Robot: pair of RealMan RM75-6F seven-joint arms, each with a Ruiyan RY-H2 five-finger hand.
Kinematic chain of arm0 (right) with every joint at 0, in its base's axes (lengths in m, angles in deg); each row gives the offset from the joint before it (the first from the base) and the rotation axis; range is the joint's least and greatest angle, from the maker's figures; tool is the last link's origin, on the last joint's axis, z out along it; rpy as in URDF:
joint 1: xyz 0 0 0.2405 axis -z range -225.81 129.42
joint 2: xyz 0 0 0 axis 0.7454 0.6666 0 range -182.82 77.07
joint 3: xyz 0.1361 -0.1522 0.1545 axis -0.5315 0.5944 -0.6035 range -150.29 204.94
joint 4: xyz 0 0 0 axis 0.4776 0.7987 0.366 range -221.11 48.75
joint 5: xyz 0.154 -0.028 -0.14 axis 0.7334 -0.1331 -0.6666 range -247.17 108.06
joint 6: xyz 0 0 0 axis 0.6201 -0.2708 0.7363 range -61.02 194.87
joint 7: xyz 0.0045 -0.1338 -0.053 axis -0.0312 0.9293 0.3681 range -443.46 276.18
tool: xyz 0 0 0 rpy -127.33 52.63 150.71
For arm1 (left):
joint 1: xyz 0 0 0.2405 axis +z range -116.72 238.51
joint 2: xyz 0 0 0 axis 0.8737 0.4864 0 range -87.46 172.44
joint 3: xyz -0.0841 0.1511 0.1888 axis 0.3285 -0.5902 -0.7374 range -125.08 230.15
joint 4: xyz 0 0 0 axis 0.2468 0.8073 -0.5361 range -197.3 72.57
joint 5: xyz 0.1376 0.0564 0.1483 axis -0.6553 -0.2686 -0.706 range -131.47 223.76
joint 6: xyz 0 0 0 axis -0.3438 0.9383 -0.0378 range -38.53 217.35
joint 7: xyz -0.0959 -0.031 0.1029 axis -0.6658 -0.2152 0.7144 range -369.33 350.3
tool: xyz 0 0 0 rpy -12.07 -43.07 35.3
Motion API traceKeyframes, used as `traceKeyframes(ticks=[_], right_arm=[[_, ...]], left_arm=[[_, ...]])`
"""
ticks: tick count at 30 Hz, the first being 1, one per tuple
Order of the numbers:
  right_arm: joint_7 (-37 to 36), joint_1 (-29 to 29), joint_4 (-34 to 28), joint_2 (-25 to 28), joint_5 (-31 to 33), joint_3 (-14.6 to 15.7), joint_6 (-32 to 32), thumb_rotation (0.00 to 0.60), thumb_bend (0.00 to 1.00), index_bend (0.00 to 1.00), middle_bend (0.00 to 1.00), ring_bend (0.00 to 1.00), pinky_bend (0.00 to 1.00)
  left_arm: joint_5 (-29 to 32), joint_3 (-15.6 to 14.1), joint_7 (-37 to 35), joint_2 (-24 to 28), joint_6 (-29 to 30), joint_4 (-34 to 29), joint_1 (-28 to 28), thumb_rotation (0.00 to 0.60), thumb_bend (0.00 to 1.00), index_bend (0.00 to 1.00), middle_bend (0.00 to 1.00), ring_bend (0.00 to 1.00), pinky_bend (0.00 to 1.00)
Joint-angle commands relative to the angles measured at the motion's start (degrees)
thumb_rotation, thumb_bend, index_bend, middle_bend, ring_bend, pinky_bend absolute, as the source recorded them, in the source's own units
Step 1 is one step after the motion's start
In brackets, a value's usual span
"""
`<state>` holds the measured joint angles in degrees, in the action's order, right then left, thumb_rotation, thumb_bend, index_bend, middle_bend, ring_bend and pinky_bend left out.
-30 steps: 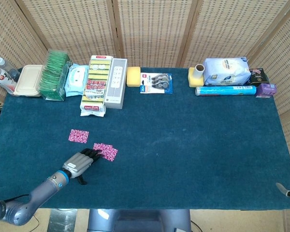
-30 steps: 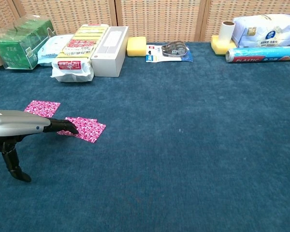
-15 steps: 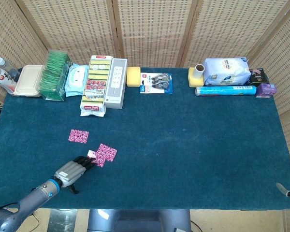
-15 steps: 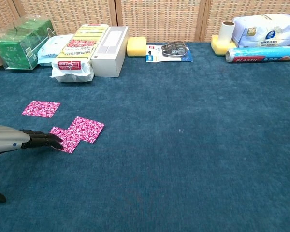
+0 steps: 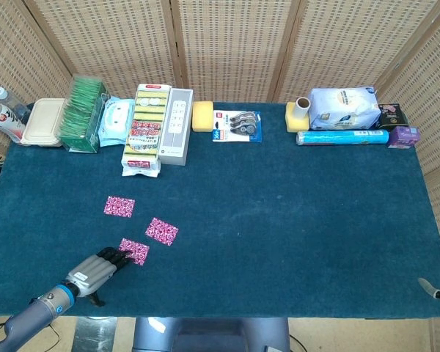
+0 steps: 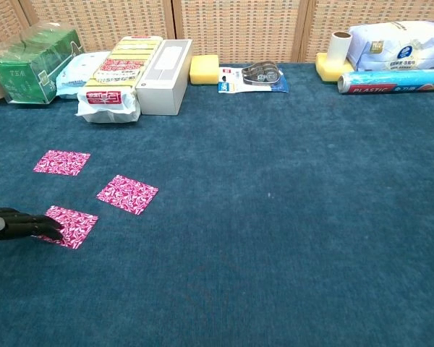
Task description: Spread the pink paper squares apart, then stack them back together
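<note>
Now three pink squares lie apart on the blue worktop (image 5: 293, 220) at its front left. The far square (image 5: 119, 206) sits nearest the back, the middle square (image 5: 162, 231) lies to its right and nearer the front, and the near square (image 5: 134, 251) lies closest to the front edge; none of them touch or overlap. The left hand (image 5: 94, 268) reaches in low from the front left corner, its fingers (image 6: 40, 225) stretched forward close together, with the tips resting on the left edge of the near square. The fingers press flat on the paper and are not wrapped around it. The other two squares lie clear of the hand. At the front right edge only a thin tip of the right hand (image 5: 433, 289) shows, too little to tell how its fingers lie.
</note>
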<state>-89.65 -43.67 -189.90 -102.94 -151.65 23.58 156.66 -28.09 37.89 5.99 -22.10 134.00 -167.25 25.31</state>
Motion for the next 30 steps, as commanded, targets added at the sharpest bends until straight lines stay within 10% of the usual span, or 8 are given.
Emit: traceKeyframes(ticks=[1,16,25,30], right_arm=[[0.1,0.0,0.0,0.0,0.0,0.0,0.0,0.529,0.00,0.08,0.00,0.00,0.00],[0.2,-0.1,0.0,-0.2,0.0,0.0,-0.1,0.529,0.00,0.08,0.00,0.00,0.00],[-0.3,-0.3,0.3,-0.2,0.1,-0.1,-0.4,0.530,0.00,0.08,0.00,0.00,0.00],[-0.6,-0.5,0.5,-0.1,0.1,-0.1,-0.9,0.530,0.00,0.08,0.00,0.00,0.00]], left_arm=[[-2.4,-0.5,-1.1,1.2,1.2,-0.7,1.0,0.600,0.08,0.00,0.00,0.00,0.00],[-14.9,3.4,-7.5,2.1,11.6,-0.5,3.9,0.600,0.09,0.00,0.00,0.00,0.00],[-7.2,12.5,-7.6,-6.8,6.1,5.6,-1.2,0.600,0.16,0.03,0.00,0.00,0.00],[-1.7,15.6,-3.8,-12.0,4.2,8.8,-3.3,0.600,0.19,0.22,0.00,0.00,0.00]])
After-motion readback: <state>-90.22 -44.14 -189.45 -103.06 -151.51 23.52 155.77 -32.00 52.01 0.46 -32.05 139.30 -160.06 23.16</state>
